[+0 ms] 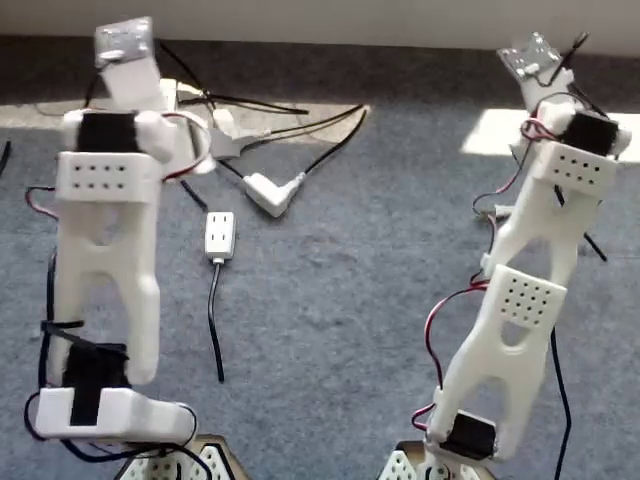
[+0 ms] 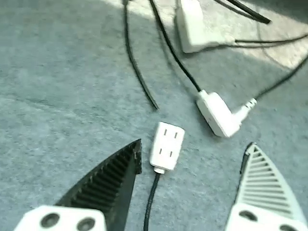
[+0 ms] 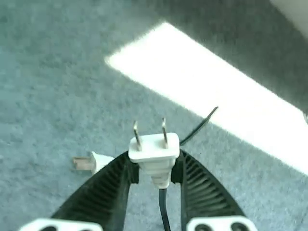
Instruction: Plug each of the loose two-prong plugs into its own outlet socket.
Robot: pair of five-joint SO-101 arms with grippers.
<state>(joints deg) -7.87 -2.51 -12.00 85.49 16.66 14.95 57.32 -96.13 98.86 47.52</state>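
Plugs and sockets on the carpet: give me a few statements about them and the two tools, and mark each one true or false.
1. The right tool grips a white two-prong plug. True.
2. That plug is already seated in a socket. False: its prongs are bare and point away from the tool.
3. The left tool is shut on the outlet block. False: the tool is open, and the block lies ungripped on the carpet.
4. A second plug lies loose on the carpet. True.

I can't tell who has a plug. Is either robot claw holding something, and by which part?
The right gripper grips a white plastic two-prong plug by its body's sides. The open left gripper holds nothing.
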